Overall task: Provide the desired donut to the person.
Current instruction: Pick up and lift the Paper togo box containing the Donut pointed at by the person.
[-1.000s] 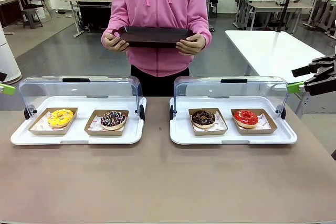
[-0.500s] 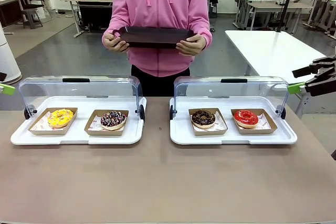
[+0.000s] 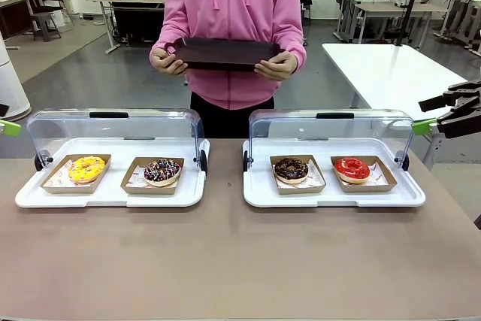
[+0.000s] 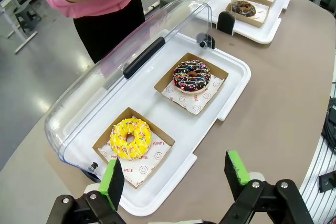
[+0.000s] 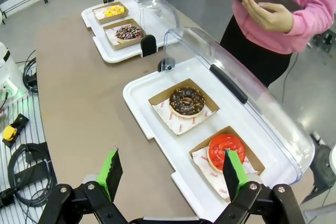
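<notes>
Brown tabletop (image 3: 225, 261) stretched out under both our arms, with two white serving trays side by side on it. Our left gripper (image 4: 174, 171) hung above the near edge of the left tray (image 4: 231, 85), its green pads (image 4: 112, 182) spread wide and holding nothing. Just ahead of the pads lay the yellow donut (image 4: 130, 138) in its cardboard boat, and farther ahead the sprinkled chocolate donut (image 4: 192, 75). Our right gripper (image 5: 171, 170) was likewise spread and empty, poised off the near corner of the right tray (image 5: 137, 103), with the red donut (image 5: 220, 144) close before one pad and the dark chocolate donut (image 5: 186, 100) beyond. The clear lids (image 3: 113, 122) were tipped back, we judged so that we could reach in from our side. Beyond the trays, the person (image 3: 233, 5) held a dark tray (image 3: 224, 52) level in both hands, apparently to receive a donut. Which one was wanted we could not tell, and no pick had begun.
</notes>
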You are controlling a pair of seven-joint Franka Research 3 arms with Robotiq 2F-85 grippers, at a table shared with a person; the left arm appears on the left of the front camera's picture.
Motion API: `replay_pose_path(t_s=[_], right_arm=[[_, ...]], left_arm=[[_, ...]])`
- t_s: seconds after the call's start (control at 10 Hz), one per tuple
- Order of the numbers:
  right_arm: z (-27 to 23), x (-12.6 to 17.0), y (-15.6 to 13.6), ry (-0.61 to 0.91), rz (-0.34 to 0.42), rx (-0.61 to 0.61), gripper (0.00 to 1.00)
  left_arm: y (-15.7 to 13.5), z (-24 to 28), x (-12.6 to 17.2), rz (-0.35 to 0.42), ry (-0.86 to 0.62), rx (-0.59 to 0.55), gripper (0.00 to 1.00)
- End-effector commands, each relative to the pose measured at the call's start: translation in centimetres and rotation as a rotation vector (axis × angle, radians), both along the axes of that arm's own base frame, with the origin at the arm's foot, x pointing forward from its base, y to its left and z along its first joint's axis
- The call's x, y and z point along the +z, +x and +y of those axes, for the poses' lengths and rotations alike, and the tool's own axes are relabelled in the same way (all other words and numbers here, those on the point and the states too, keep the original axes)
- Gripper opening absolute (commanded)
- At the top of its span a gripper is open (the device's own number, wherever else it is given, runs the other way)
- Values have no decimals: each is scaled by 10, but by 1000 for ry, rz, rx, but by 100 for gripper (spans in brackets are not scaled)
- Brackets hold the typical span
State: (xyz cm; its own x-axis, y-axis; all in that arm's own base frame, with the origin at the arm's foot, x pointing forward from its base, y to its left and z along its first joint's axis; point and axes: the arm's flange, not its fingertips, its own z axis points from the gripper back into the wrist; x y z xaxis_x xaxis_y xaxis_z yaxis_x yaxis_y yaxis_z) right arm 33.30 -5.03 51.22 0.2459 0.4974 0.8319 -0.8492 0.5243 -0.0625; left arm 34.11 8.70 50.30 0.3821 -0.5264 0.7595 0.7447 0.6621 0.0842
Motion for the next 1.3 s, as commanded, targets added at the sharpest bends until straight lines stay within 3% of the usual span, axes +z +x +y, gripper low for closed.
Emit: replay_pose_path(t_s=[0.0,1.2], right_arm=[[0,-2,3,15,-16,16,100],[0,-2,3,15,-16,16,100]], left_arm=[[1,1,-2,-3,-4,-11,100],[1,1,-2,-3,-4,-11,100]])
